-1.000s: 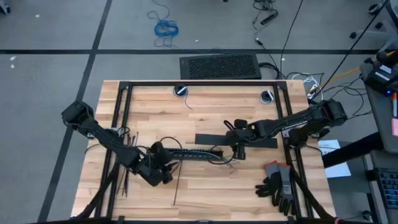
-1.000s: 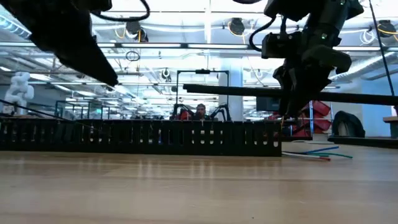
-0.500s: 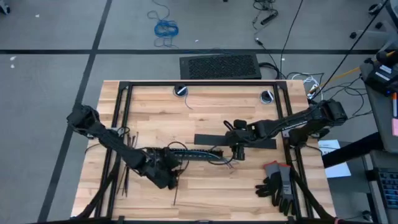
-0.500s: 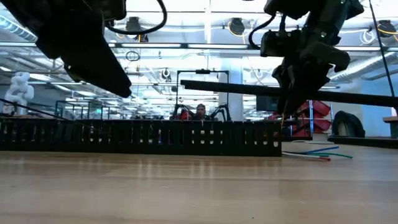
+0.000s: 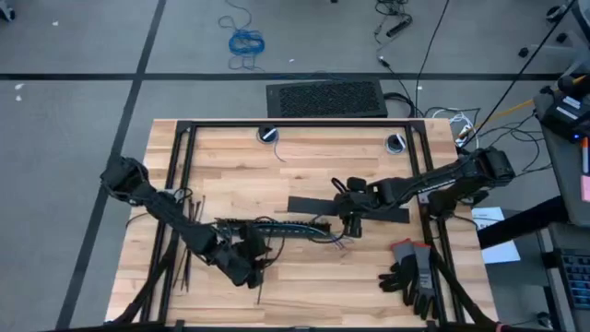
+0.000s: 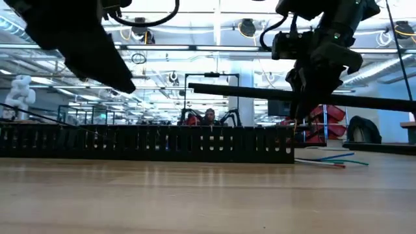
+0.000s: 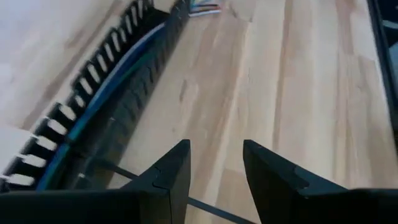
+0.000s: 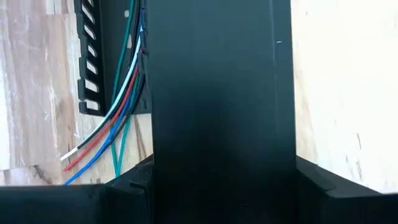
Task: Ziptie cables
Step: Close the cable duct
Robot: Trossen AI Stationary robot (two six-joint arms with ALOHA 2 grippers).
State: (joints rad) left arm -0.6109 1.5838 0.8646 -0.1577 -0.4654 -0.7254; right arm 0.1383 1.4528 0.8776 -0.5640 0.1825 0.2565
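High view: I see the cables [image 5: 318,231] lying in a slotted black cable duct [image 5: 277,227] across the middle of the worktop [image 5: 304,161], their splayed ends spilling out at the duct's right end. The right gripper [image 5: 351,224] sits over that end, holding a long flat black bar [image 5: 346,205], which I judge to be the duct's cover kept clear so the wires stay reachable. The left gripper [image 5: 253,269] hangs low at the duct's left end, beside a ziptie [image 5: 262,281] lying on the wood. More zipties [image 5: 182,267] lie by the left frame rail. Gloves [image 5: 413,269] rest at the right front.

Low view: the duct [image 6: 149,144] runs across the scene, with coloured wire ends [image 6: 328,160] trailing from its right. The bar [image 6: 302,97] is carried level above it.

Left wrist view: the left gripper [image 7: 215,163] has its fingers parted with nothing between them, aimed at a thin dark strip [image 7: 186,200] beside the duct [image 7: 112,112]; I judge a pick-up is being lined up.

Right wrist view: the right gripper is clamped on the bar [image 8: 217,112], which hides most of the scene; the wires [image 8: 115,124] exit the duct beside it.
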